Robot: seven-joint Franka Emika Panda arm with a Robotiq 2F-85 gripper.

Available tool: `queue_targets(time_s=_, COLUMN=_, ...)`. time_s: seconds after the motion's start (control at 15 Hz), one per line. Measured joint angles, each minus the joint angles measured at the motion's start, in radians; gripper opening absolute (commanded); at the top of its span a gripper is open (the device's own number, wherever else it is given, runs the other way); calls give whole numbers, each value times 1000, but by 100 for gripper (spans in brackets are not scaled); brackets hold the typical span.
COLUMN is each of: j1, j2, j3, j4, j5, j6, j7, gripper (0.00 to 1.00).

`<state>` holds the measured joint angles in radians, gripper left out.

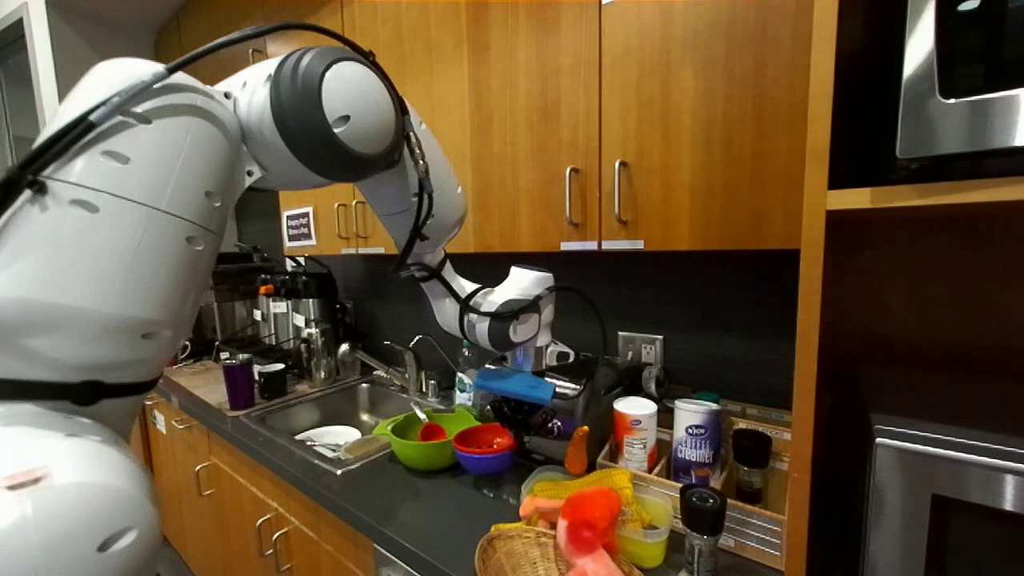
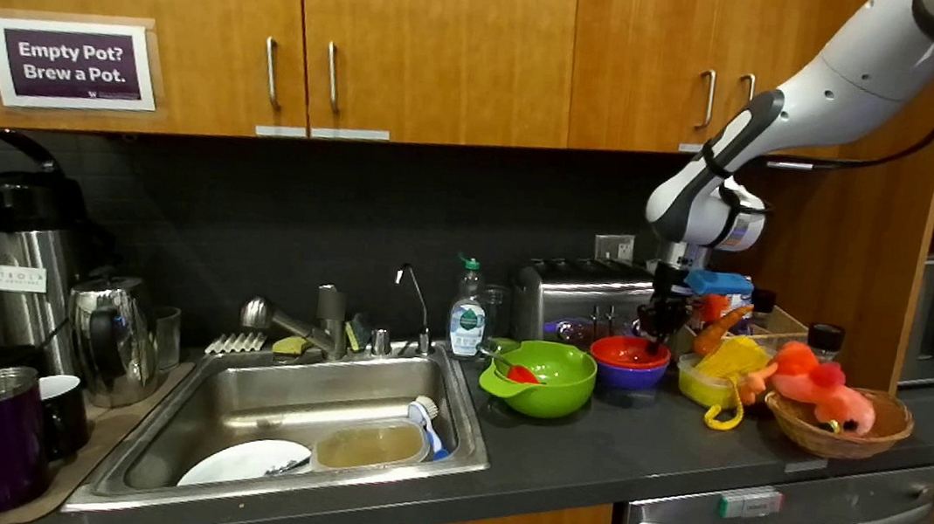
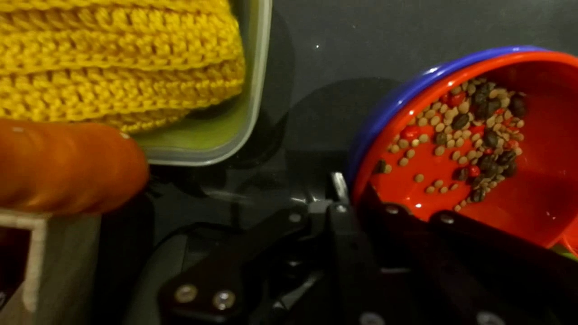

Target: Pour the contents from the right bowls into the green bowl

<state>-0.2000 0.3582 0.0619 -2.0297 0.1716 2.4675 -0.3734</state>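
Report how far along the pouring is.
Done: no pouring evident; the red bowl holds mixed bits and sits in the blue bowl. In hand: the red bowl, gripped by its rim. Left: tipping both into the green bowl; blue's contents are hidden.

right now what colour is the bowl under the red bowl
Blue; the lower bowl shows its colour best in the wrist view.
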Motion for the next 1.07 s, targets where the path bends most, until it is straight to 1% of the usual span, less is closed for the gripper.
queue_targets(time_s=0.53, j1=58, j2=-87, j3=-53, j4=-3, j5=-150, j6=-86, j7=73, gripper=2)
queue_targets(time_s=0.87, j1=101, j2=-148, j3=-62, j4=2, j5=-247, j6=-141, j7=126, gripper=2)
queue_targets(time_s=1.07, j1=124, j2=-175, j3=-62, j4=7, j5=-275, j6=-167, j7=137, gripper=2)
